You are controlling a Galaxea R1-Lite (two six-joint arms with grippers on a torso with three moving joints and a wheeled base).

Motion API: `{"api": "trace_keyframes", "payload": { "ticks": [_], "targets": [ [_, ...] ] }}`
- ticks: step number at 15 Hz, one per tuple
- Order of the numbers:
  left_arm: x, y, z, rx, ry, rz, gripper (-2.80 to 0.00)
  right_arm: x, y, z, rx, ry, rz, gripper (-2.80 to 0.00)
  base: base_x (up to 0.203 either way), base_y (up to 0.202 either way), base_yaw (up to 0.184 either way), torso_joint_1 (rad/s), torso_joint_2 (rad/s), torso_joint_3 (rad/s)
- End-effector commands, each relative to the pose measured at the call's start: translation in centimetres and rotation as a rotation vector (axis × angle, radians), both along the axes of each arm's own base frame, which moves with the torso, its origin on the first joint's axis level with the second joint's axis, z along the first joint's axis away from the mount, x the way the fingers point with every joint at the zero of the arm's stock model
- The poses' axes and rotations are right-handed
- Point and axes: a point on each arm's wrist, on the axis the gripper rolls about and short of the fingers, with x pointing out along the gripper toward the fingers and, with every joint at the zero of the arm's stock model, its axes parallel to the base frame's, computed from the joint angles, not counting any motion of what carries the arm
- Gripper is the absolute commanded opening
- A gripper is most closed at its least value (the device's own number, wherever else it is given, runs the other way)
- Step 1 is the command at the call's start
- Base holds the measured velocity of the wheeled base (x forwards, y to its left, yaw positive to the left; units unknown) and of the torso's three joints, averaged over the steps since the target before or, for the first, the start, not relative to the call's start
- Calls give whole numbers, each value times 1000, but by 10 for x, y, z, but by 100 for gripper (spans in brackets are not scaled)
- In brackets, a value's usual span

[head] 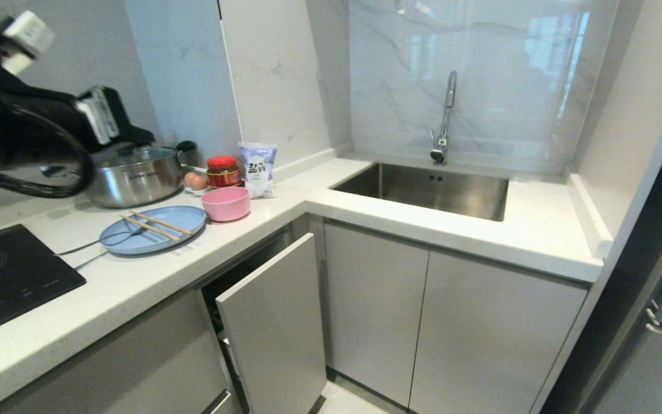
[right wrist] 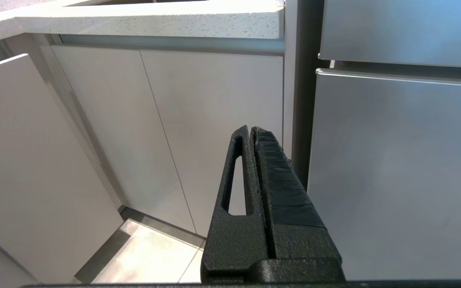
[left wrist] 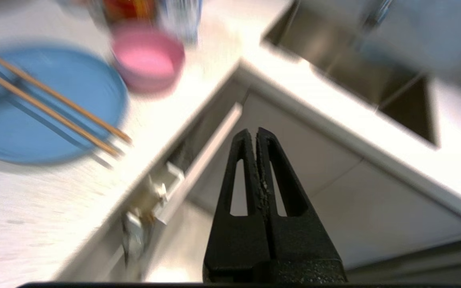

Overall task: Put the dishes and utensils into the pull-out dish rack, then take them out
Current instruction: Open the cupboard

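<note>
Overhead, left pincer [left wrist: 253, 134] pressed together, empty; plate [left wrist: 34, 108], chopsticks [left wrist: 50, 106] well apart.

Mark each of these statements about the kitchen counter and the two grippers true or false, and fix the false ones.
1. The chopsticks lie across the blue plate. True.
2. The pink bowl sits inside the sink. False: it stands on the counter beside the plate.
3. The left gripper has its jaws shut and empty. True.
4. The cabinet front below the counter is fully closed. False: it stands partly open.
5. The right gripper holds a fork. False: its jaws are shut on nothing, down by the cabinet doors.
</note>
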Motion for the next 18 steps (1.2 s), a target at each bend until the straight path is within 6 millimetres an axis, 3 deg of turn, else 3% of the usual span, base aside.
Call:
{"api": "trace_keyframes", "payload": {
  "ticks": [1, 8, 15, 18],
  "targets": [
    [65, -32, -59, 18, 212, -3, -280, 0, 0, 0, 1, -5, -1, -280, 0, 0, 0, 0, 0, 0],
    [143, -60, -151, 87, 454, 165, -280, 0, 0, 0, 1, -5, -1, -280, 0, 0, 0, 0, 0, 0],
    [176, -63, -202, 88, 569, 223, -280, 0, 0, 0, 1, -5, -2, -280, 0, 0, 0, 0, 0, 0],
    [187, -58, -212, 86, 578, 243, -280, 0, 0, 0, 1, -5, 0, -280, 0, 0, 0, 0, 0, 0]
  ]
}}
